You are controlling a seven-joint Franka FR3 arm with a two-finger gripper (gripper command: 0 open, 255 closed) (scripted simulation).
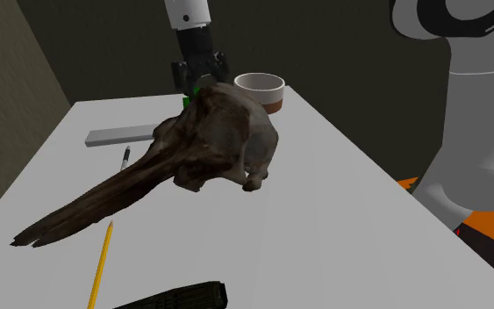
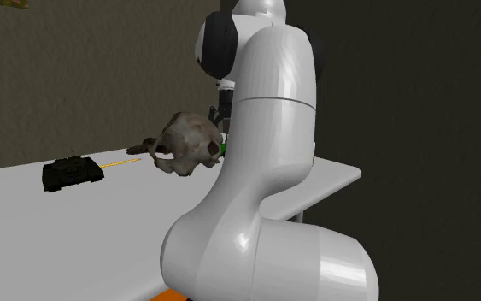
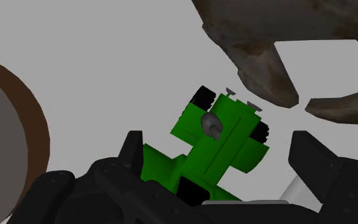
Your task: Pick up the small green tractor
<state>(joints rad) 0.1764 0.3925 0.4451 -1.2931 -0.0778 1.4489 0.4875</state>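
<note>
The small green tractor (image 3: 225, 137) has black wheels and a grey knob on top, and it lies on the white table between my gripper's (image 3: 222, 156) two black fingers. The fingers stand apart on either side of it; the right finger (image 3: 311, 159) is clear of it. In the shoulder view my gripper (image 1: 199, 77) hangs low behind a big brown animal skull (image 1: 210, 140), and only a green sliver of the tractor (image 1: 203, 89) peeks out over the skull. A green speck of the tractor (image 2: 223, 148) shows beside the skull (image 2: 187, 145) in the second exterior view.
A white bowl with a brown base (image 1: 261, 88) stands close to the gripper, and the skull's jaw (image 3: 266, 70) is just beyond the tractor. On the table (image 1: 341, 228) also lie a grey flat bar (image 1: 118, 136), a pen (image 1: 125, 158), a yellow pencil (image 1: 103, 263) and a black object (image 1: 175, 298).
</note>
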